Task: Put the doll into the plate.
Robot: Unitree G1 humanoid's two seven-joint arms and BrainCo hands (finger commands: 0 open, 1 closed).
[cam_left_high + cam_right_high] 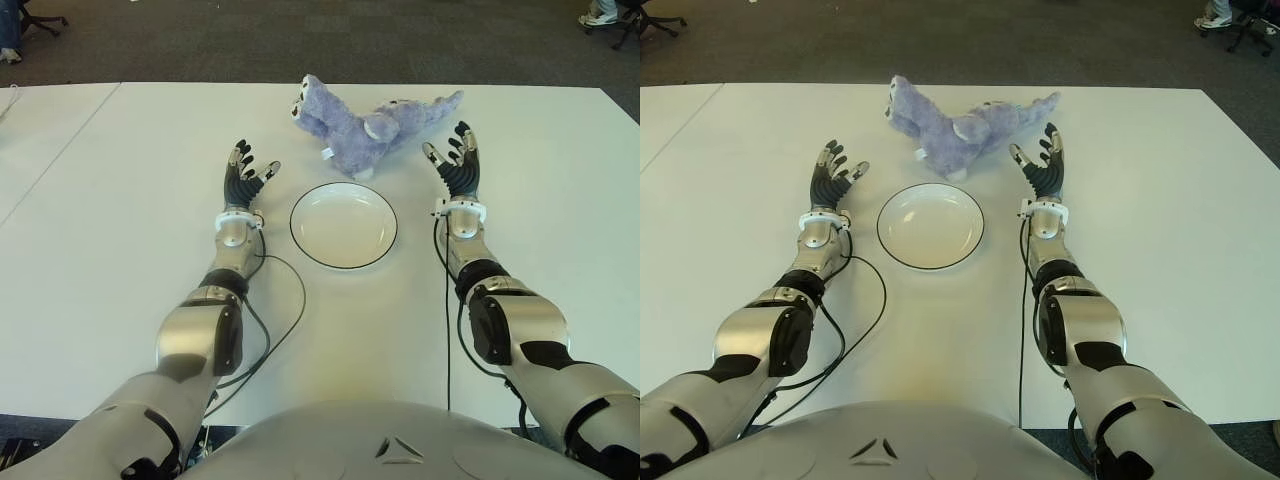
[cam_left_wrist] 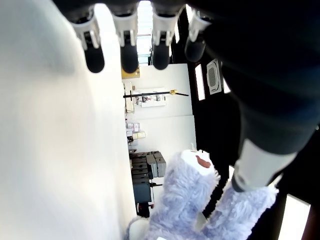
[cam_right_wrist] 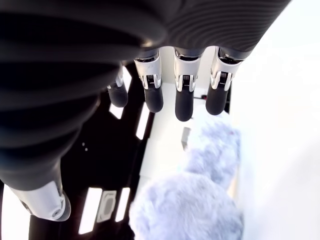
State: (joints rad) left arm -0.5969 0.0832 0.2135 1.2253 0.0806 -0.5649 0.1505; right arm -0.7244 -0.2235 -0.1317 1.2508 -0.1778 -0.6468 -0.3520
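Observation:
A lavender plush doll (image 1: 365, 125) lies on the white table just beyond a white plate (image 1: 343, 225) with a dark rim; the plate holds nothing. My left hand (image 1: 245, 175) is to the left of the plate, fingers spread and holding nothing. On the right of the plate my right hand (image 1: 455, 158) is open too, close beside the doll's right end without touching it. The doll also shows in the left wrist view (image 2: 195, 200) and the right wrist view (image 3: 200, 200), beyond the straight fingers.
The white table (image 1: 120, 250) spreads wide on both sides, with a seam at the far left. Black cables (image 1: 275, 310) run along both forearms onto the table. Dark carpet and chair bases (image 1: 610, 20) lie beyond the far edge.

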